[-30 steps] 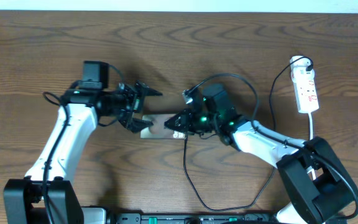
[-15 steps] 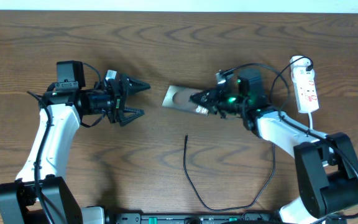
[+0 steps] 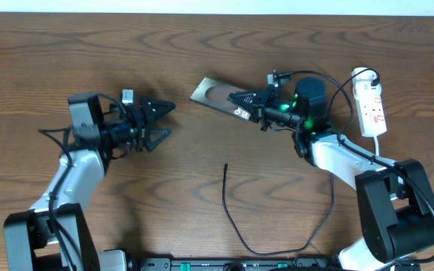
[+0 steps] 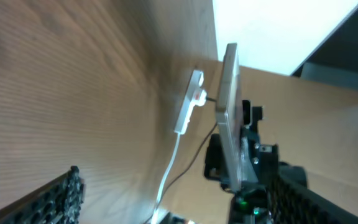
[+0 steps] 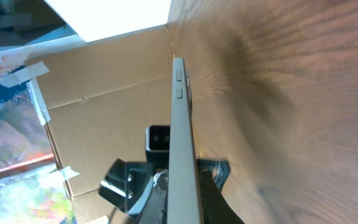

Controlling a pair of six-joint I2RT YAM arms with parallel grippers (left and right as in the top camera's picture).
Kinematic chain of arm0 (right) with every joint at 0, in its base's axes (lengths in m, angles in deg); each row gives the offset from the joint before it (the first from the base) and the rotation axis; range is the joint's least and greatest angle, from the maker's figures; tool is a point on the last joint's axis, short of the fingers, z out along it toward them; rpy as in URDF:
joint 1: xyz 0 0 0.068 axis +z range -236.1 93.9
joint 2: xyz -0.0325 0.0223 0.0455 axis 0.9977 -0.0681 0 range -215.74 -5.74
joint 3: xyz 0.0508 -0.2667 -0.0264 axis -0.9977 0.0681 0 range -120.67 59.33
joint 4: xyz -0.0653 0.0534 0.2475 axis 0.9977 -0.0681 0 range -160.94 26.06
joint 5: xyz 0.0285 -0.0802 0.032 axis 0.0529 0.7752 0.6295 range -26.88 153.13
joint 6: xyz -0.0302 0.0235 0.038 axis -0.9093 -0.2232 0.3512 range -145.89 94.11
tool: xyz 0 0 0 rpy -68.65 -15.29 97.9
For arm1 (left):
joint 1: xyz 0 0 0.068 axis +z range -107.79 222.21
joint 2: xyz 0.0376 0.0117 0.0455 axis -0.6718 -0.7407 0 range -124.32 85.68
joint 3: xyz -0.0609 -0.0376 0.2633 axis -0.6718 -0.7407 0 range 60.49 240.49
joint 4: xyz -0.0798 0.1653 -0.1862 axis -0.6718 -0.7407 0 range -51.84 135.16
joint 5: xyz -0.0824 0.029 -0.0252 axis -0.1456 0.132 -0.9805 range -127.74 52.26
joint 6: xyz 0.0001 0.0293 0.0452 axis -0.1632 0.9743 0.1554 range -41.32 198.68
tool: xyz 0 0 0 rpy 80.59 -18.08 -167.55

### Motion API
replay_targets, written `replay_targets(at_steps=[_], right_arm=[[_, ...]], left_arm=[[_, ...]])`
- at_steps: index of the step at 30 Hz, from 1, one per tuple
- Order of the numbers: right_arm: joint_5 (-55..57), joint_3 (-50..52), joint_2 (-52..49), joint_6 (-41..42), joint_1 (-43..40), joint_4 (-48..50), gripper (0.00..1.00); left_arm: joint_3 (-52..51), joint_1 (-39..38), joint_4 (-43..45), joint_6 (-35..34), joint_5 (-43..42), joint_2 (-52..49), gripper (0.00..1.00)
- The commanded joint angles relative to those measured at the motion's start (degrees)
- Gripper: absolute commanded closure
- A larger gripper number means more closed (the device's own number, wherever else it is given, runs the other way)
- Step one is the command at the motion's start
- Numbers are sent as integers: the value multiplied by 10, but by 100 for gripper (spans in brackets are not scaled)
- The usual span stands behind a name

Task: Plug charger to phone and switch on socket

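The right pincer [image 3: 246, 107] clamps the phone [image 3: 215, 95] by its right end above the bench [image 3: 202, 45], while the left pincer [image 3: 168, 120] gapes empty at left.

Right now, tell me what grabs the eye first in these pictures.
The phone stands out, gripped by one end in the right tool above the upper middle of the table. The left tool gapes empty to its left, and the black charger cable lies loose on the wood below, its tip unplugged.

One end of the phone [image 3: 214, 95] is hidden inside the right gripper [image 3: 246, 106]; on the socket [image 3: 371, 107] the switch setting is too small to tell.
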Motion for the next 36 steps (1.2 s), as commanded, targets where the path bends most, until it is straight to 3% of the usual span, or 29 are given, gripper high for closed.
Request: replay_targets(at_steps=[1,5,8,18,25,36], right_arm=[[9,-7,4,27,21,8,99],[30,-7,4,35,41,8,99],[42,-7,4,42,58,8,99],[152,-7,4,76,151,80,99],[229,-7,4,76,201,111,99],[234,-7,4,97,204,91,99]], left_arm=[[-65,1,136,-155,16,7,9],[-123,-7,340,-255,49,7,9],[-137,-21,400,-279,80,7,9],[-137,-92,397,-305,223,7,9],[-137,-93,397,-320,238,7,9],[-137,-93,400,-336,257,7,9]])
